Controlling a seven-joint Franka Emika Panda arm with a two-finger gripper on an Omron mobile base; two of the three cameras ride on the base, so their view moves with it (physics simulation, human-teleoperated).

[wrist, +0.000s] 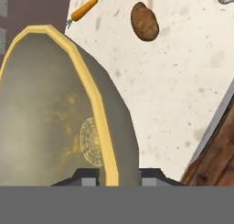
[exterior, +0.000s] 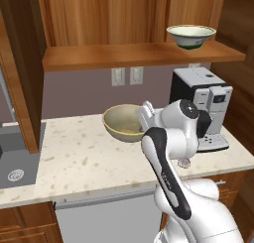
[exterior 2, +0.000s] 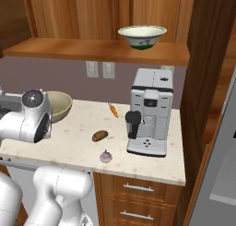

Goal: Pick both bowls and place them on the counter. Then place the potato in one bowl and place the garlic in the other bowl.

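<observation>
My fingers (wrist: pixel 89 176) are straddling the yellowish rim of the tan-olive bowl (wrist: pixel 55 113), one dark tip inside the wall and one outside, nearly closed and pinching that rim between them. I am seeing the gripper (wrist: pixel 119 177) low in the hand view, with the bowl's wall passing right through the narrow gap.

I am counting two bowls. The tan-olive one is sitting over the speckled beige counter (exterior: pixel 84 157), just behind the arm's wrist; whether it is resting on the stone or hanging slightly above it, I cannot tell. The second, the pale cream bowl (exterior 2: pixel 141 36) with the dark green foot, is standing upright on the wooden shelf (exterior 2: pixel 92 50) above the coffee machine (exterior 2: pixel 150 110).

I am counting one potato (exterior 2: pixel 100 135), one garlic (exterior 2: pixel 106 156) and one carrot (exterior 2: pixel 113 110), all lying loose on the counter to the left of the coffee machine, each apart from the others. The potato is lying between the carrot and the garlic.
</observation>
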